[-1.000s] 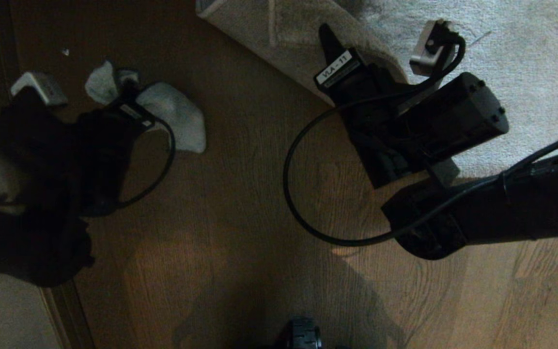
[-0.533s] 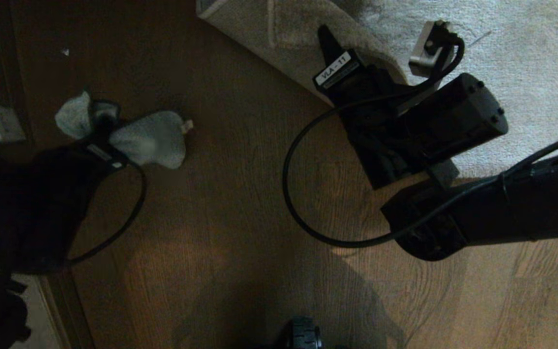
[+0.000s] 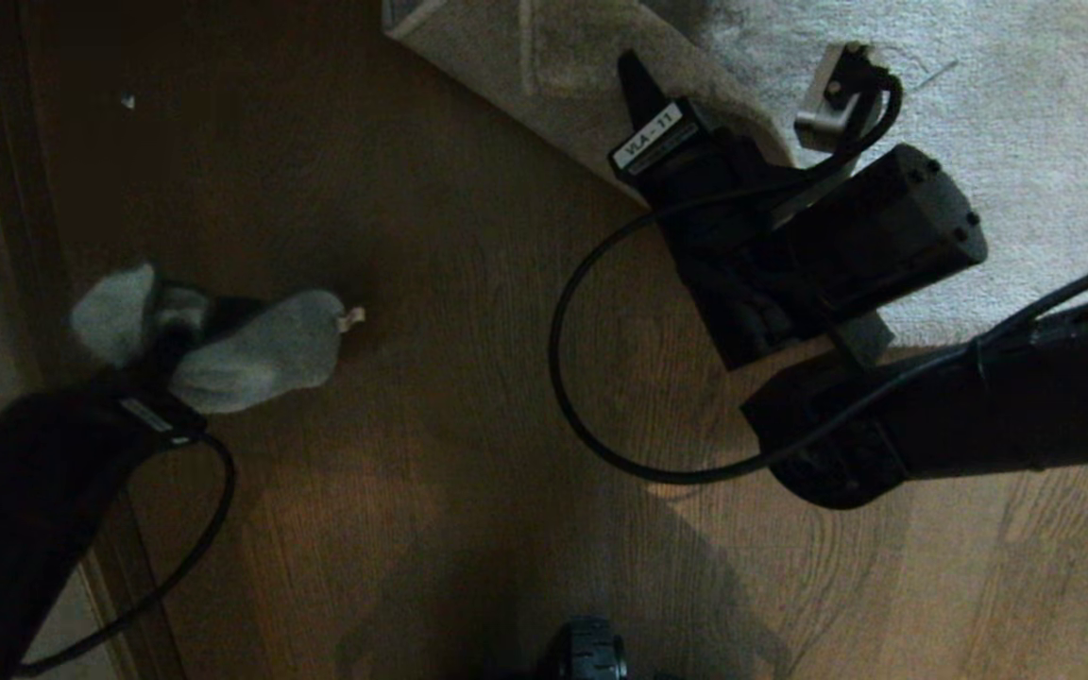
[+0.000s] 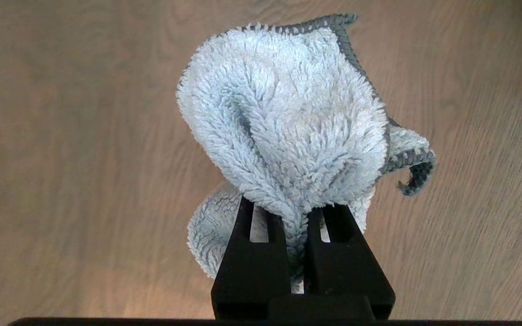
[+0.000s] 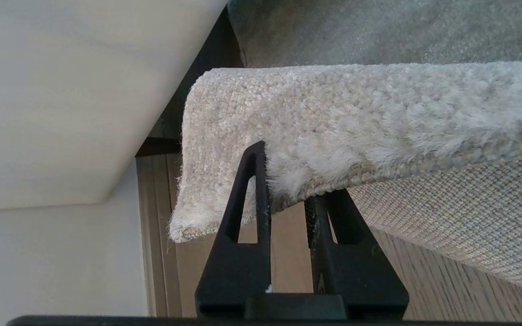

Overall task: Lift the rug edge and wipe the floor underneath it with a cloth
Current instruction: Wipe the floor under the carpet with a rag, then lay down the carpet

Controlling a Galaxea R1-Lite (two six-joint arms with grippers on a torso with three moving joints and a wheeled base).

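Rug edge [image 5: 333,136] hangs raised off the floor [image 3: 468,378], pinched in the closed right hand [image 5: 288,199]; left hand [image 4: 295,226] clamps the cloth [image 4: 288,122] well aside — the thin bite could slip, dropping the rug onto the wiping path.

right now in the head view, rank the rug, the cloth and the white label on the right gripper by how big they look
1. rug, the largest, running out of frame.
2. cloth, a small bunch held in the left gripper.
3. white label on the right gripper, the smallest, though nearer the camera.
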